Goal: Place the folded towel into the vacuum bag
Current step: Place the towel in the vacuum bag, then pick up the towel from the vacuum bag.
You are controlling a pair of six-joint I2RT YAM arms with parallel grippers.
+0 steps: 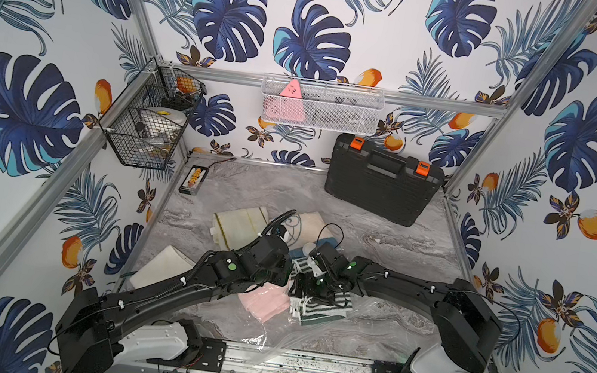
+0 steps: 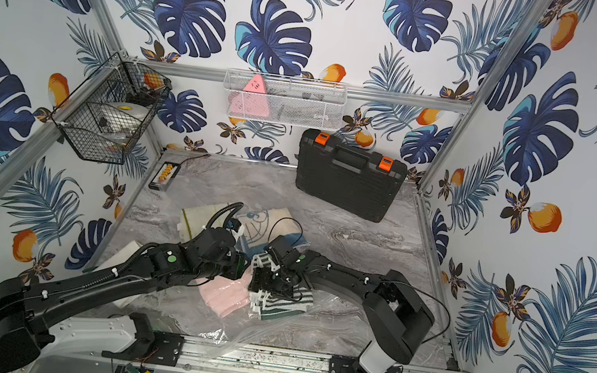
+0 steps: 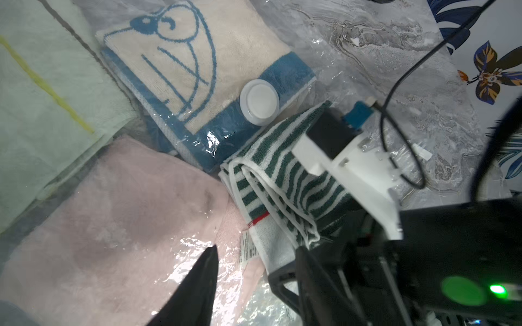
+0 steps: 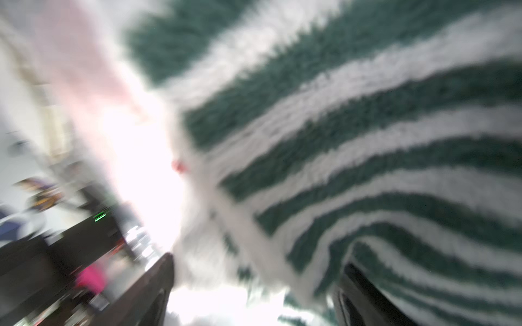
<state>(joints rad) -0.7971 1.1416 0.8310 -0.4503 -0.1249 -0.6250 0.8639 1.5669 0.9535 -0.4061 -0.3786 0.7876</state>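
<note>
The folded towel, green-and-white striped, lies on the table's front middle beside a pink towel. In the left wrist view the same striped towel rests by the round white valve cap of the clear vacuum bag. Crinkly film covers the pink towel and a blue cartoon towel. Whether film covers the striped towel I cannot tell. My right gripper stands over the striped towel, jaws wide apart. My left gripper sits next to it, jaws apart over film and pink cloth.
A black tool case stands at the back right. A pale green towel and a cream one lie to the left. Wire baskets hang on the walls. The bag's open edge drapes over the front rail.
</note>
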